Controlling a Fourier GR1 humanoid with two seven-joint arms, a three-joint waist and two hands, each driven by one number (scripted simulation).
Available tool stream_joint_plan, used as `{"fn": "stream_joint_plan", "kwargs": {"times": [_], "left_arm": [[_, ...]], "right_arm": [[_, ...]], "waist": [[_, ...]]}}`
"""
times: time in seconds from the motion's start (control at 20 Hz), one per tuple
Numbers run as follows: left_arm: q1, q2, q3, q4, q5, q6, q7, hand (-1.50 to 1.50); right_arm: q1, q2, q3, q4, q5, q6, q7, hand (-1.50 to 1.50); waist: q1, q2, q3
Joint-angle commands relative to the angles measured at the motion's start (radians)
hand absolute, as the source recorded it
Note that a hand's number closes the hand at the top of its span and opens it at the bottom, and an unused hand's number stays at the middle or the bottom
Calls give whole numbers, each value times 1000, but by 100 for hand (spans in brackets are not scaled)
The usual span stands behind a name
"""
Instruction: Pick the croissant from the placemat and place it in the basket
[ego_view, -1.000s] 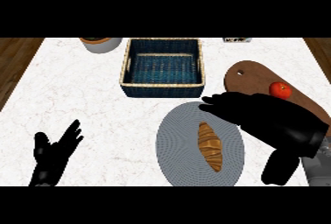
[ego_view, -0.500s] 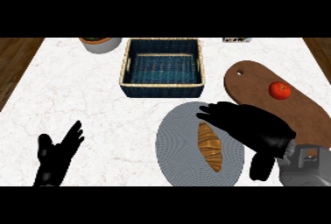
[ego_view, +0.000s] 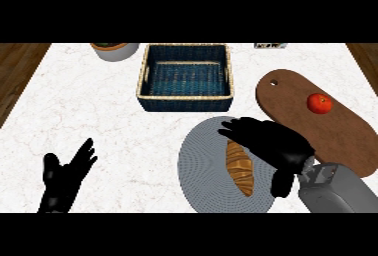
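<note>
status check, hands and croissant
Right hand open over croissant, no grasp. Left hand resting open. Croissant on placemat; basket unobstructed.

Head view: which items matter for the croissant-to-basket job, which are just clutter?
Job: golden-brown croissant; round grey woven placemat; dark blue wicker basket; right robot hand above the croissant.

Clutter: oval brown wooden cutting board; red tomato; grey bowl.
</note>
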Motion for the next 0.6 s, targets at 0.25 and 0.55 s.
{"fn": "stream_joint_plan", "kwargs": {"times": [0.25, 0.55], "left_arm": [[70, -47, -33, -35, -58, 26, 51, 0], [34, 10, 47, -31, -19, -50, 100, 0]], "right_arm": [[-6, 72, 16, 189, 111, -100, -114, -150], [-42, 157, 19, 247, 173, -103, -99, -150]], "waist": [[7, 6, -8], [6, 6, -8]]}}
